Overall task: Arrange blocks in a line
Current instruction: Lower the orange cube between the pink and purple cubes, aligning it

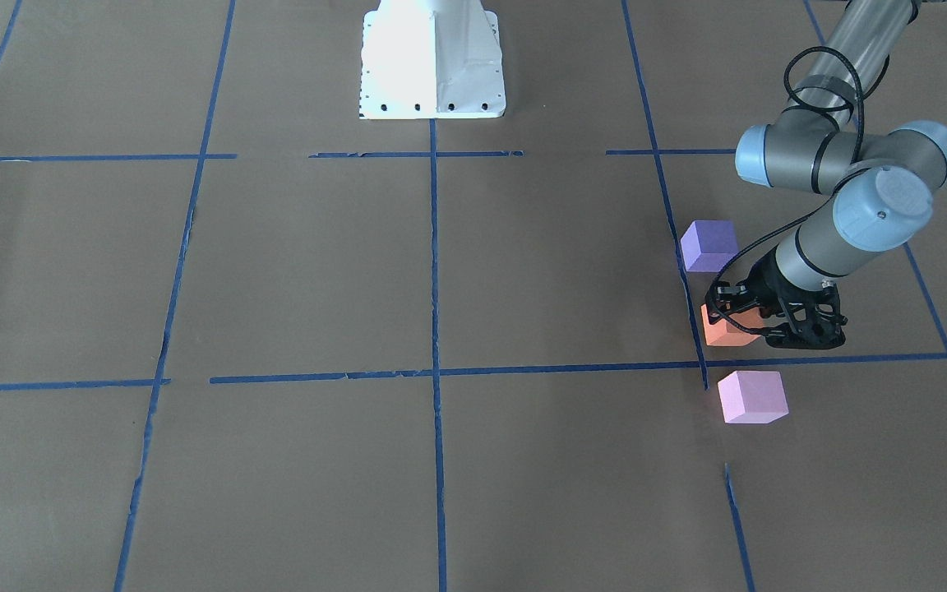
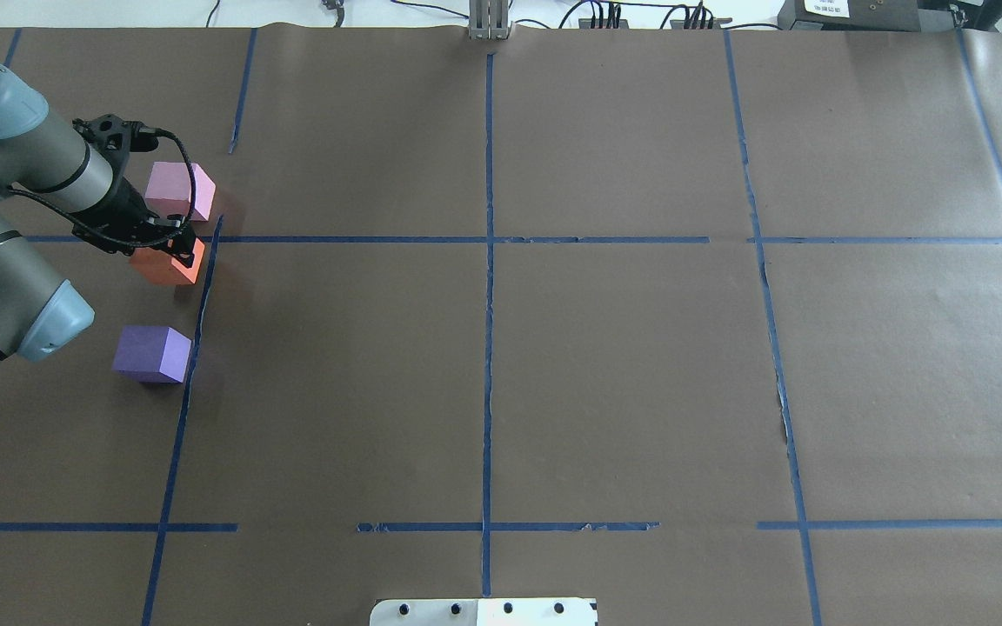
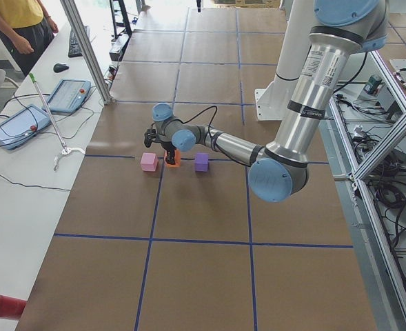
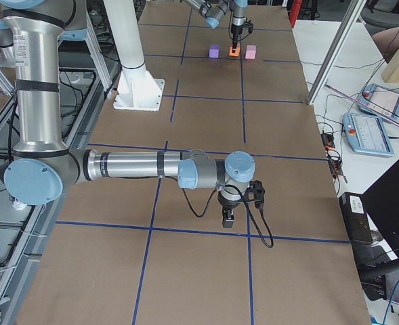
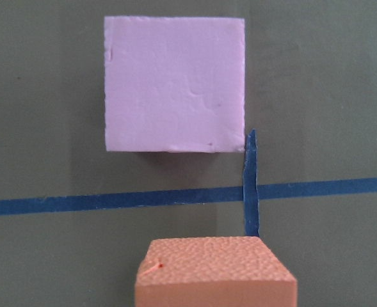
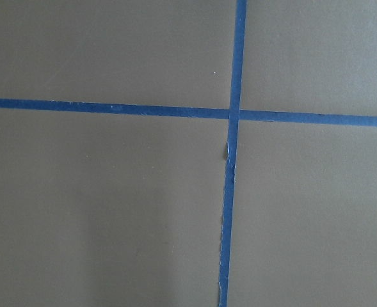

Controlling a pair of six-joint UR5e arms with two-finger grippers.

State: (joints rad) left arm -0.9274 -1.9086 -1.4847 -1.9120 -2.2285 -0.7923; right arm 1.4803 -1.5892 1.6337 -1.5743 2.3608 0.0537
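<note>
My left gripper [image 1: 743,322] [image 2: 169,246] is shut on the orange block [image 1: 720,332] [image 2: 166,266], at or just above the table. The light pink block [image 1: 752,396] [image 2: 177,189] sits just beyond it, away from the robot. In the left wrist view the pink block [image 5: 175,83] lies ahead of the orange block [image 5: 215,272]. The dark purple block [image 1: 709,245] [image 2: 151,353] sits on the near side, toward the robot. All three stand roughly in a row beside a blue tape line. My right gripper [image 4: 229,218] shows only in the exterior right view, well above the table; I cannot tell its state.
Blue tape lines [image 2: 488,239] divide the brown paper table into a grid. The white robot base [image 1: 432,62] stands at the table's middle edge. A side table with tablets [image 3: 68,95] and an operator [image 3: 20,21] lie beyond the far edge.
</note>
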